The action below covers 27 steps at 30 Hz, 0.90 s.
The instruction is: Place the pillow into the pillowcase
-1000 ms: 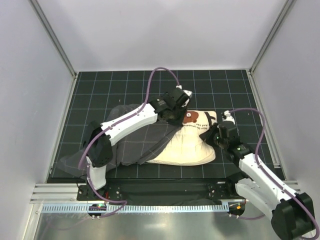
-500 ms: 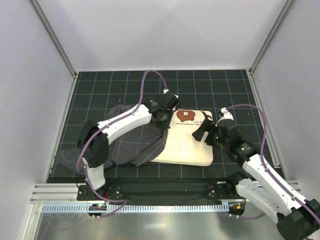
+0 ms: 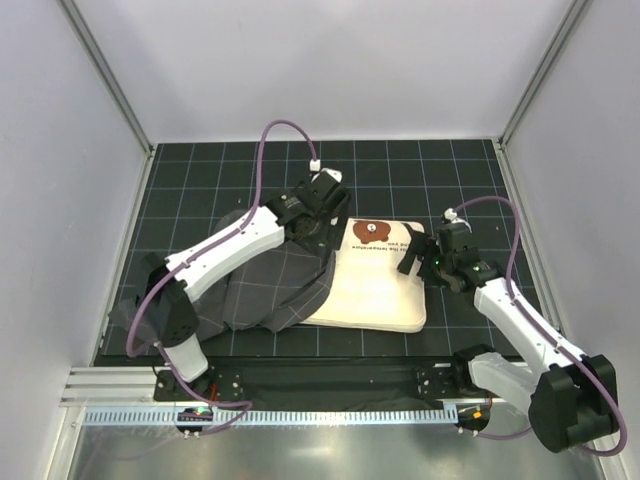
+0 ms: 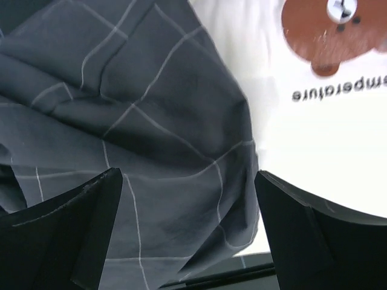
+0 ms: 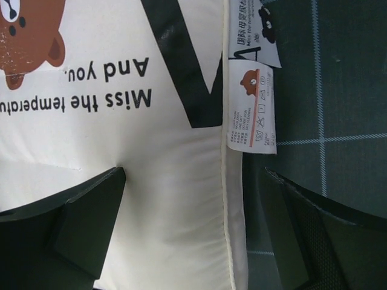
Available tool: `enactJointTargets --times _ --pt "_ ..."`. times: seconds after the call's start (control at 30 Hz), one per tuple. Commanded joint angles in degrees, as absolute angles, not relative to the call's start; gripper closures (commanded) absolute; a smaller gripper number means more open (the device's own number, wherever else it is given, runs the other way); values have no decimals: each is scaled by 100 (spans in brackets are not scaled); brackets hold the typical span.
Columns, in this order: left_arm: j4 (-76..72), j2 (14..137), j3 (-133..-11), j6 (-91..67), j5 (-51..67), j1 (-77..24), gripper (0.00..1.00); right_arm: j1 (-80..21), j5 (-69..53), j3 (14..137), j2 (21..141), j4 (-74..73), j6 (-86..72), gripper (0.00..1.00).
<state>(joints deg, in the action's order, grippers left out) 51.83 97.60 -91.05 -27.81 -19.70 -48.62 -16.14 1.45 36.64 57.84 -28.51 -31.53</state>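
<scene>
The cream pillow point(image 3: 378, 285) lies flat on the mat, bear print point(image 3: 372, 232) at its far edge. The dark grey checked pillowcase point(image 3: 262, 285) is crumpled to its left, one edge overlapping the pillow's left side. My left gripper point(image 3: 322, 228) hovers open over that overlap; in the left wrist view the pillowcase point(image 4: 151, 139) and pillow point(image 4: 314, 139) lie below the open left gripper point(image 4: 187, 181), nothing held. My right gripper point(image 3: 420, 258) is open over the pillow's right edge. The right wrist view shows the pillow point(image 5: 151, 151) seam and white tags point(image 5: 251, 115) below the empty right gripper point(image 5: 193, 175).
A black gridded mat point(image 3: 200, 190) covers the table, with white walls and aluminium posts point(image 3: 110, 80) around it. A metal rail point(image 3: 300, 415) runs along the near edge by the arm bases. Purple cables point(image 3: 280, 135) loop above both arms.
Both grippers went from shut to open and let go of the cloth. The pillow settled flat, the pillowcase edge slid back left, and the left wrist drew back from the bear print.
</scene>
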Motion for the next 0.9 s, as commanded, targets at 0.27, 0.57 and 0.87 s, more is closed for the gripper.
enactJointTargets --times 0.27,0.57,0.87 --pt "5352 11863 -11038 -2619 -1643 -4333 19 -1529 -1951 2646 6512 -590 -3419 11" --pt "5036 12067 -11118 -2541 -1819 -3841 96 -1766 -2231 2496 5810 -360 -3296 96" --pt "4729 11584 -11583 -2092 -493 -4445 100 -2100 -2725 2706 4511 -509 -3401 96"
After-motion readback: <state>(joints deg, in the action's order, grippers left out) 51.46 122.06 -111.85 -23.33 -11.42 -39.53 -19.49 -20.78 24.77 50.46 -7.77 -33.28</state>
